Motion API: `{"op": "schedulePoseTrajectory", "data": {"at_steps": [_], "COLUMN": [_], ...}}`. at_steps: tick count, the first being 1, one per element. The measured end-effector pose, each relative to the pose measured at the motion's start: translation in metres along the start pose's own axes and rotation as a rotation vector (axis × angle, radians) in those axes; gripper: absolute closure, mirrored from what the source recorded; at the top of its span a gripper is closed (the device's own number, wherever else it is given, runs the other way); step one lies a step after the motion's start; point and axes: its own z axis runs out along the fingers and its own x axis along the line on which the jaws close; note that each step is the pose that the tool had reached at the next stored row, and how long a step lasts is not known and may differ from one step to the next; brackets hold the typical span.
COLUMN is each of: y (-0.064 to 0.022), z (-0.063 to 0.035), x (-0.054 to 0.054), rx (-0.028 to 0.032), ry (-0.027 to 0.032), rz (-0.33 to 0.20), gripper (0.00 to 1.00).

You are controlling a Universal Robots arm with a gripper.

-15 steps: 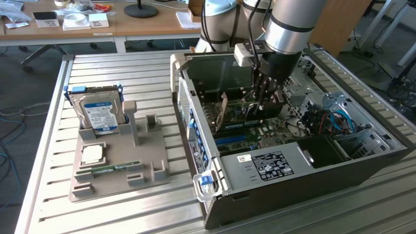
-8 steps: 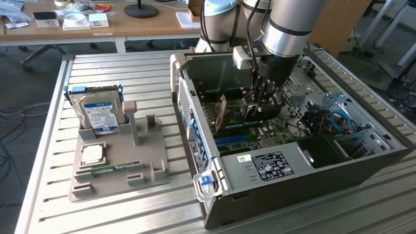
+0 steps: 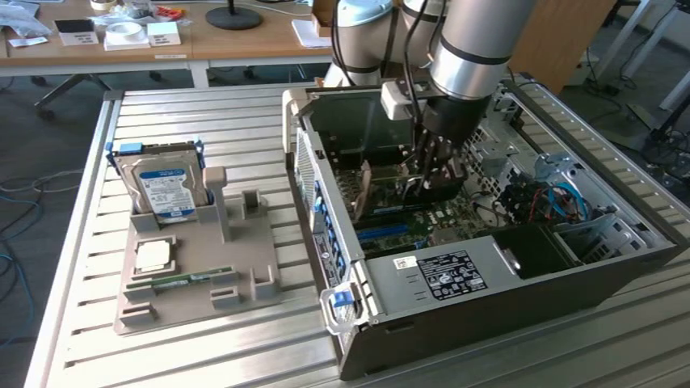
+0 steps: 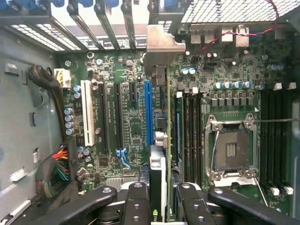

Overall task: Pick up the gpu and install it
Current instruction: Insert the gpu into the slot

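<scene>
Dull grey metal bracket on the gpu (image 4: 160, 136); ribbed bare-metal table (image 3: 216, 356).

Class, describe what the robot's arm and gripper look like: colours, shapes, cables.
The arm is a thick silver-grey tube with black joint bands and black cables running alongside. A pale box sits at the wrist. The gripper is black, with linked fingers jointed by round silver pins.

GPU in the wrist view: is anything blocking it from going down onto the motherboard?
Nothing visible does. The gpu is held edge-on in the jaws over the motherboard, beside the blue slot. The card itself hides the board directly beneath it.
</scene>
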Motion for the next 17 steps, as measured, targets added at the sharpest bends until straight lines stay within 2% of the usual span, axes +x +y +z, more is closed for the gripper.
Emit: {"op": "schedulePoseTrajectory", "data": {"at_steps": [7,17], "y": [0.0048,0.0051], "z": [0.0047,0.0049], "x": [0.0022,0.0033], "rx": [-0.0001,0.0], "ry": [0.0002,0.0], "rz": [0.0,0.0], "gripper": [0.73,0.73]}}
